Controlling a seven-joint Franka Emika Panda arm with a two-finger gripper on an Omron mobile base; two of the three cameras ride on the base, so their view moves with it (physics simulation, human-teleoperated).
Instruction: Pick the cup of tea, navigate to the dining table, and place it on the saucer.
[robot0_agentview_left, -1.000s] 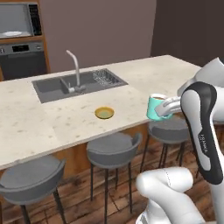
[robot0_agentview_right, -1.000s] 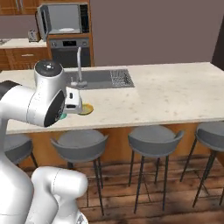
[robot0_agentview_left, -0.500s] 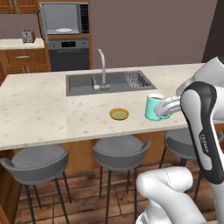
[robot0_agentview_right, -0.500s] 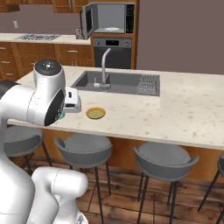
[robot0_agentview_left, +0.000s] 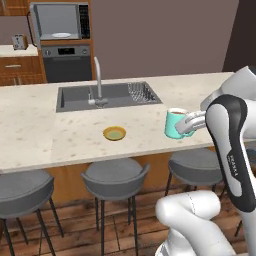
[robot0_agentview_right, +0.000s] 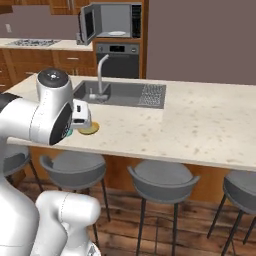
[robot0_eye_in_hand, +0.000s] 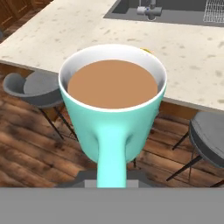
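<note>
Holding the cup of tea (robot0_agentview_left: 175, 123) by its handle: gripper (robot0_agentview_left: 187, 123) clamped shut on it, cup upright in the air at the near edge of the dining table (robot0_agentview_left: 30, 135), not resting on the top.

View differences:
- Left base view gives the clean side-on look: cup right of the saucer (robot0_agentview_left: 114, 133), apart from it, with bare stone between them.
- Right base view: the arm's big joint blocks most of the cup; just a sliver of teal below the white hand (robot0_agentview_right: 80, 114), and the saucer (robot0_agentview_right: 90, 129) pokes out just beside it.
- Hand view looks straight down the handle into the cup (robot0_eye_in_hand: 113, 109); tea fills it near the rim, level. A small yellow bit at the far rim could be the saucer, can't tell. Fingertips hidden under the handle.

Surface/room: long beige speckled top with sunken grey sink (robot0_agentview_left: 107, 96), tall faucet (robot0_agentview_left: 98, 80), dish rack (robot0_agentview_left: 141, 91) in the sink's right end. Grey bar stools (robot0_agentview_left: 114, 176) line the near side over wood plank floor. Back wall has a microwave (robot0_agentview_left: 61, 21) above an oven (robot0_agentview_left: 68, 63), a toaster (robot0_agentview_left: 20, 42) on the side counter; right base view adds a cooktop (robot0_agentview_right: 30, 43) further left.

Cup: teal/mint body, pale inner rim, brown liquid, chunky side handle pointing at the hand.
</note>
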